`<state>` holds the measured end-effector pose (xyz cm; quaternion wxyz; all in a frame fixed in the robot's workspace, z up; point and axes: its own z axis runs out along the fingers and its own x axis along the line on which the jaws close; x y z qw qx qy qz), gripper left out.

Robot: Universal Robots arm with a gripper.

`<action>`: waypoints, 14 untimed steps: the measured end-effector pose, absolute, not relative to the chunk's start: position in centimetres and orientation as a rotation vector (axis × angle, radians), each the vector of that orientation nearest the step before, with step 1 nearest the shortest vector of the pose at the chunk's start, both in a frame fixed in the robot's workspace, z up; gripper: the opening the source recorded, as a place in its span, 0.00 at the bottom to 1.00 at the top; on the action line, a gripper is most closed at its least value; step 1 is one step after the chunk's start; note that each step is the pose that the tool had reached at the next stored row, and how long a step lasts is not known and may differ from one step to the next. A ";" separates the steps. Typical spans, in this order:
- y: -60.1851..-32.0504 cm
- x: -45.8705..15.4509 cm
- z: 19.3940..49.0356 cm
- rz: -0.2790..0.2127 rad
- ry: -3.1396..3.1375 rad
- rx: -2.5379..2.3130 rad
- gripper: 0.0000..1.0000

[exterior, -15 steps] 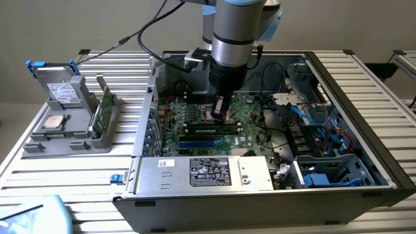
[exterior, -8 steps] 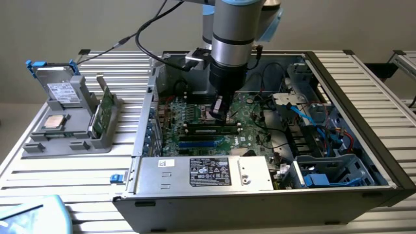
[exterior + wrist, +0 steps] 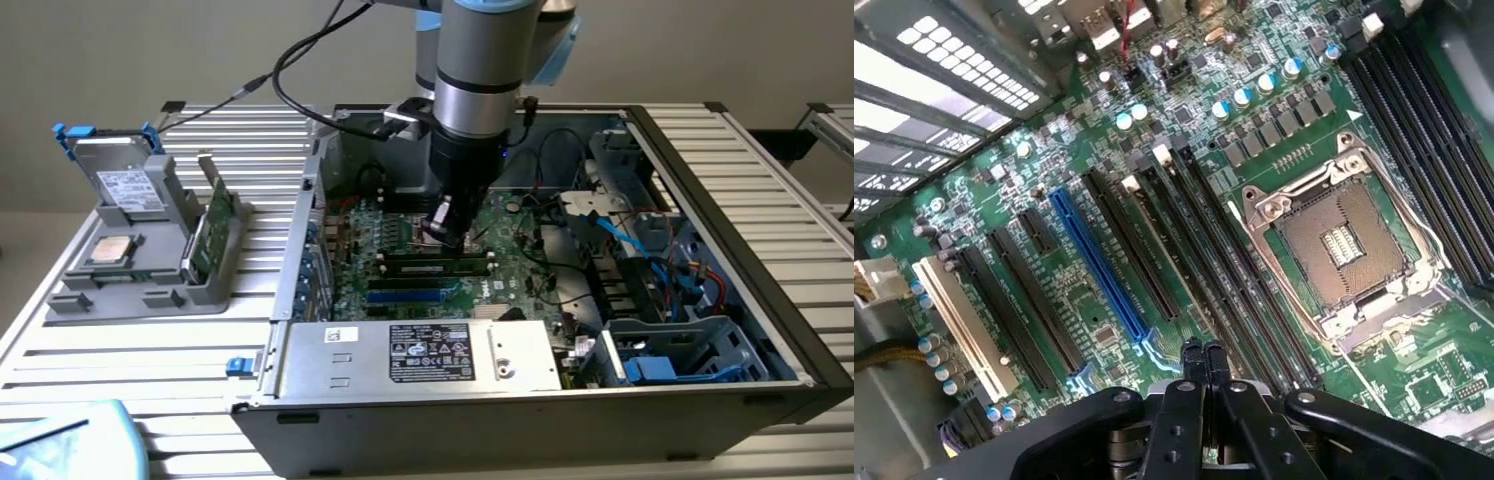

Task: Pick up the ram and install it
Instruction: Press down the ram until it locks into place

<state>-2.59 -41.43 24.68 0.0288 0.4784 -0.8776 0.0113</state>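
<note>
The ram is a long dark stick lying level in a motherboard slot in the middle of the open computer case. My gripper hangs just above the ram's middle, slightly behind it. In the wrist view the gripper is shut, its two black fingertips pressed together with nothing between them. It hovers over the row of long black slots. A thin stick, seen edge-on, appears to sit in one of these slots.
A bare CPU socket lies beside the slots, with a blue slot on the other side. A power supply fills the case front, with cables and drive bays on the exterior view's right. A grey rack on the left holds a green card.
</note>
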 end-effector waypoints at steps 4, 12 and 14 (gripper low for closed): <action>-41.4 -2.6 24.6 0.032 -2.758 1.379 0.11; -41.4 -2.6 24.5 0.027 -2.844 1.192 0.11; -41.4 -2.6 24.5 0.026 -2.862 1.152 0.11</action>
